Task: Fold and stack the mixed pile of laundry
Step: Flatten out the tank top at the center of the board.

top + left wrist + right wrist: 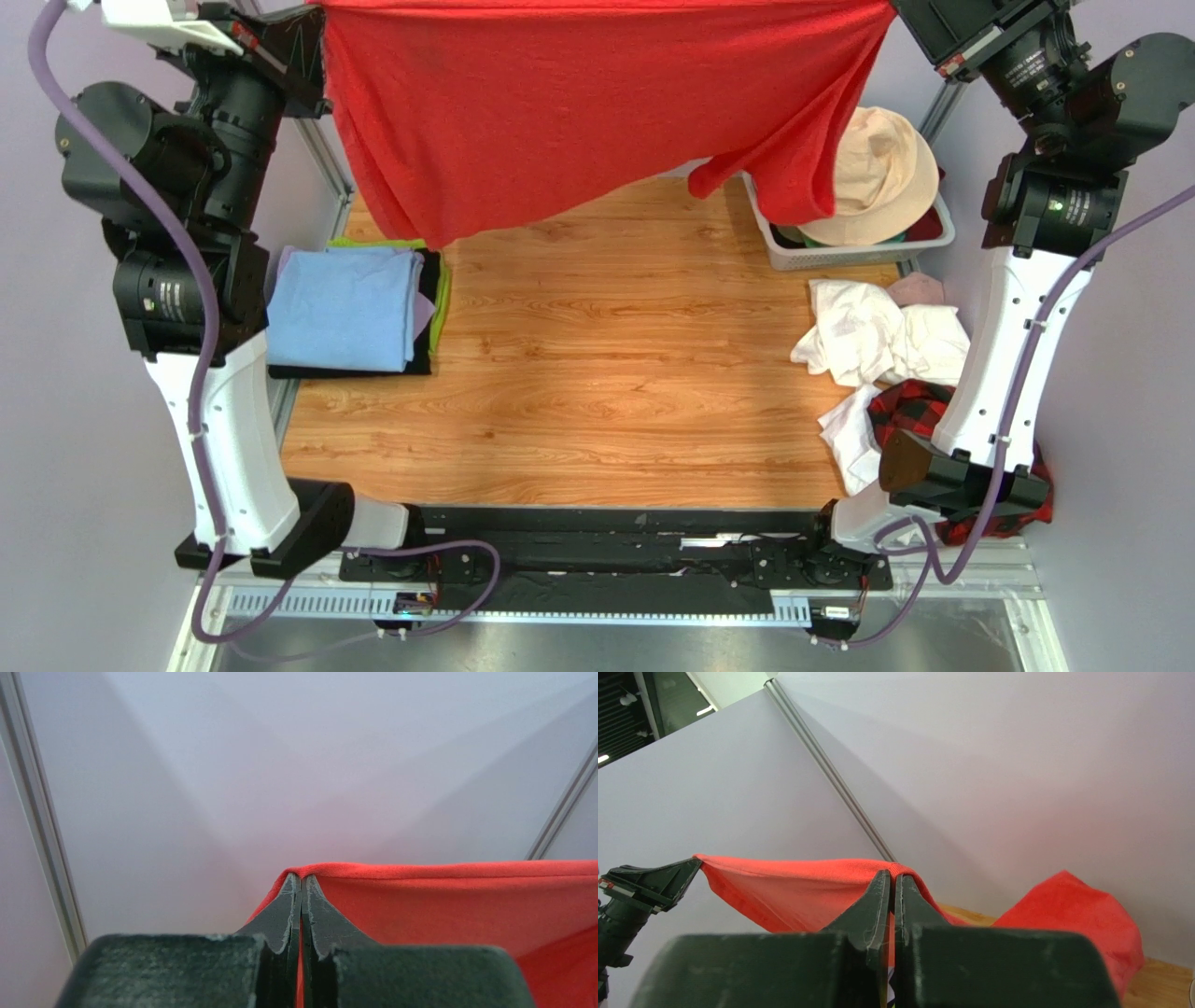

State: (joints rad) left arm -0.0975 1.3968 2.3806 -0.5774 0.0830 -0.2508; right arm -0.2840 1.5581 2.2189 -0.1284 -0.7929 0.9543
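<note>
A large bright red T-shirt point(589, 98) hangs spread in the air over the far end of the table, stretched between both raised arms. My left gripper point(302, 876) is shut on the shirt's top edge point(449, 903) at its left corner. My right gripper point(893, 875) is shut on the top edge point(787, 889) at the right corner. The rest of the laundry pile lies at the right: white cloths point(877, 336), a small pink piece point(919, 289) and a red-and-black plaid shirt point(919, 413), partly hidden by the right arm.
A stack of folded flat cloths, light blue point(344, 305) on top of black and green, lies at the table's left. A white slatted basket point(807, 249) with a beige bucket hat point(881, 175) stands at the back right. Wood tabletop point(603, 378) lies between.
</note>
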